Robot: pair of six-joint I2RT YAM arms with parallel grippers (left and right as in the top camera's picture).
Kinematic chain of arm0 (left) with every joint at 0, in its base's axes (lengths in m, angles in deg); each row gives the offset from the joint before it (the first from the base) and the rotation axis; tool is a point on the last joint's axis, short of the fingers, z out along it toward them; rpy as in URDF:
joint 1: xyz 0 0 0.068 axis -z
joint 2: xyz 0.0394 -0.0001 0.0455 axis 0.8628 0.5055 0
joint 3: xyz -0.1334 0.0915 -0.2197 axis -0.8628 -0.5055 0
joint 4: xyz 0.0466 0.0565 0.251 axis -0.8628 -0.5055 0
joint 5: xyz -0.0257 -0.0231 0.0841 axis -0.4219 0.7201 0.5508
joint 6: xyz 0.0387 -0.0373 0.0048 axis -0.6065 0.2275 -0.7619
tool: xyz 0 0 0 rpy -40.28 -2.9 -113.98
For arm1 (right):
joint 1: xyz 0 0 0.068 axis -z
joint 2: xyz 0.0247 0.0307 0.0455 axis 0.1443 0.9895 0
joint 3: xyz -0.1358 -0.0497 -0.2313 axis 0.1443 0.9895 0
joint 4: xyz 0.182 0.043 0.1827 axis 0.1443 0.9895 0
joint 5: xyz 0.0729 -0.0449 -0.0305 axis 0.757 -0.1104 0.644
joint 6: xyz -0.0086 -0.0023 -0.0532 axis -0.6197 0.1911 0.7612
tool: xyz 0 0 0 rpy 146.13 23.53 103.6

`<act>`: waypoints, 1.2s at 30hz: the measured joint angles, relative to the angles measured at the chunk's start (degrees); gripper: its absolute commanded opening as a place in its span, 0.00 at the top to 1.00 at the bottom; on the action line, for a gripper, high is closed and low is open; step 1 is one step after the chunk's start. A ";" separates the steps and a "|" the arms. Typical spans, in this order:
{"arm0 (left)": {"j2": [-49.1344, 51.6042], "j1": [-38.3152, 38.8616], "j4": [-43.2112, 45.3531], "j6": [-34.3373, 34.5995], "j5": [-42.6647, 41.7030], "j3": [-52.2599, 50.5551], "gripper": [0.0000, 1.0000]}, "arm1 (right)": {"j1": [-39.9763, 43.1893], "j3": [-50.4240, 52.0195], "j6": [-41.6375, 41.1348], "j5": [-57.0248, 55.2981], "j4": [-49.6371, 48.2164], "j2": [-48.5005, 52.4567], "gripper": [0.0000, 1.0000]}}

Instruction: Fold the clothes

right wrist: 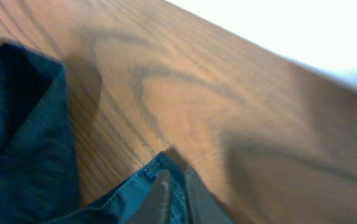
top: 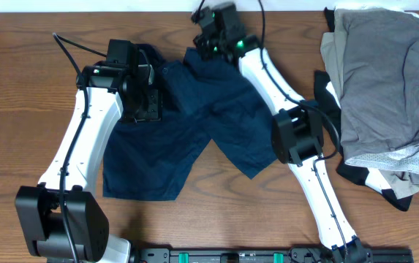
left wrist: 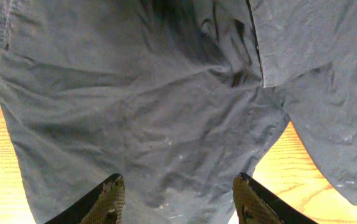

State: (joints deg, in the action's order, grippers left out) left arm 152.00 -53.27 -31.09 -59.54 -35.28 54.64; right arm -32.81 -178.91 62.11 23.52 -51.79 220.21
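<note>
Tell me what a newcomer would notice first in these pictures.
Navy shorts lie spread in the middle of the table. The left claw is open over them, while the right claw pinches their far edge. A pile of grey and other clothes sits at the right end.

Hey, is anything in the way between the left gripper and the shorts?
Nothing visible. The left gripper hangs open right over the bare shorts; the pile of other clothes lies off to the right.
</note>
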 measured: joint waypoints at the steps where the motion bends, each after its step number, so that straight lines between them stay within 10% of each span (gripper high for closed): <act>1: 0.00 0.00 0.04 0.00 0.00 0.00 0.43 | 0.15 -1.79 0.15 0.04 1.42 0.00 0.94; 10: 0.00 0.00 0.20 -0.02 0.00 0.00 0.43 | 0.15 -8.04 5.66 1.25 7.04 -0.02 0.54; 19: 0.00 0.00 0.20 -0.24 0.09 0.00 0.43 | -1.33 -2.73 14.32 3.08 12.22 0.00 0.39; 34: 0.00 0.00 0.20 -0.24 0.90 0.00 0.43 | -3.26 8.85 17.51 -1.27 0.44 -0.02 0.55; 36: 0.00 0.00 0.17 -0.24 0.90 0.00 0.43 | -3.28 9.22 16.55 -2.91 -1.20 -0.02 0.83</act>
State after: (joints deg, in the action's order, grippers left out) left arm 152.00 -53.27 -30.91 -59.78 -34.38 54.64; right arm -36.09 -169.69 78.65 20.62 -52.99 220.19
